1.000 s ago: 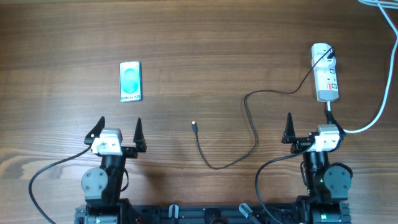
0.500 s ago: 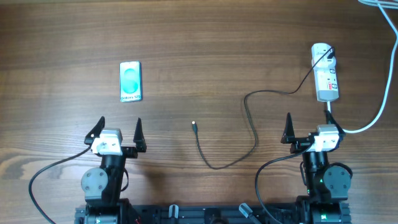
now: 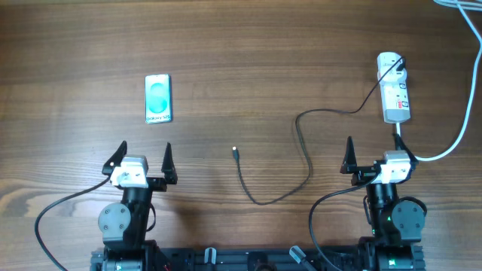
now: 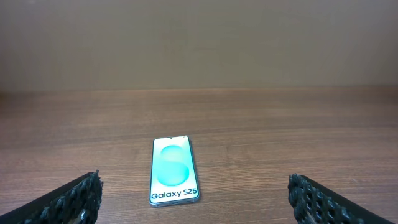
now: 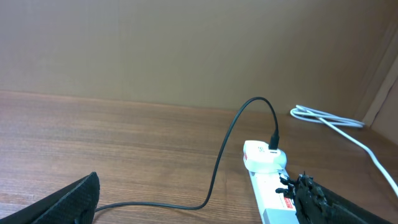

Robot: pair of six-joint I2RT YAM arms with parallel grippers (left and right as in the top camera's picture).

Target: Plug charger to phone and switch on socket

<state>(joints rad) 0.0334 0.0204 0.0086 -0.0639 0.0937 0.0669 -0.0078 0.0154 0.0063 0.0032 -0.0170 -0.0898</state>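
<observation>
Charger [image 3: 331,111], overhead: plug seated in the socket [image 3: 394,98] at far right, connector [image 3: 235,151] loose mid-worktop, well apart from the phone [image 3: 158,98]; both jaws wide open, holding nothing. Left wrist: phone [image 4: 174,170] lies flat and unanchored, so it would likely skid under an insertion push. Right wrist: cable arches off the socket [image 5: 266,183]; a tug may drag the strip.

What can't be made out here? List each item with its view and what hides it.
- Socket switch position: too small overhead; in the right wrist view a finger of the right end effector covers the strip's near end.
- Phone port: too small overhead; left wrist view shows only the screen face.
- Charger connector type: tiny overhead, absent from both wrist views.
- White cord far end: cut off by the overhead's top edge.
</observation>
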